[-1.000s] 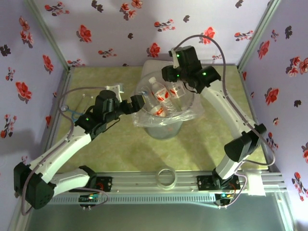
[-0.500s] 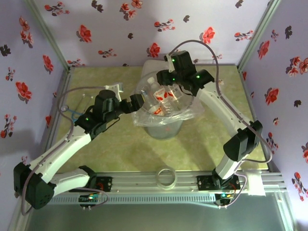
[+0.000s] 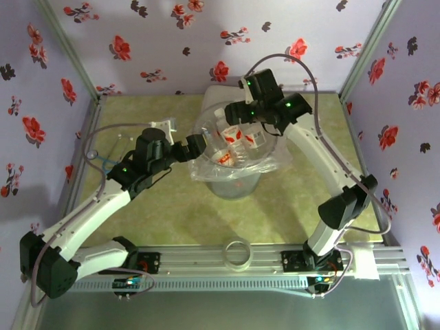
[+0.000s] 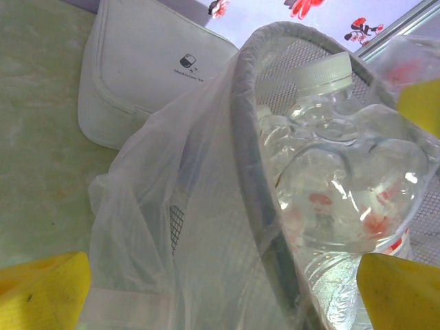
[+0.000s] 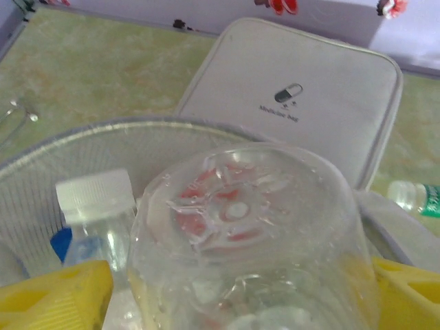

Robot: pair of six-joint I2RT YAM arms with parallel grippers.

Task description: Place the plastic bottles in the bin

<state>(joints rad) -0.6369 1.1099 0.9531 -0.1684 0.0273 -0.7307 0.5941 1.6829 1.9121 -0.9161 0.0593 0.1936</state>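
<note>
The bin (image 3: 200,135), a round clear bucket lined with a crinkly bag, stands mid-table and holds several plastic bottles (image 3: 227,141) with red labels. My right gripper (image 3: 249,128) hovers over its far rim. In the right wrist view my right gripper (image 5: 237,295) is open, and a clear bottle (image 5: 240,213) with a red label sits base-up between the spread fingers, a slit of space at the left finger. A white-capped bottle (image 5: 96,199) lies beside it. My left gripper (image 4: 227,292) is open, its fingers straddling the bin's rim (image 4: 251,172) and bag.
A white rounded-square flat box (image 3: 220,93) lies behind the bin. One green-labelled bottle (image 5: 412,198) rests on the table by that box. A small clear ring (image 3: 238,254) sits on the front rail. Flowered walls close in three sides.
My right gripper's jaws have spread apart around the red-labelled bottle above the bin and shifted slightly. The left arm has stayed still at the rim.
</note>
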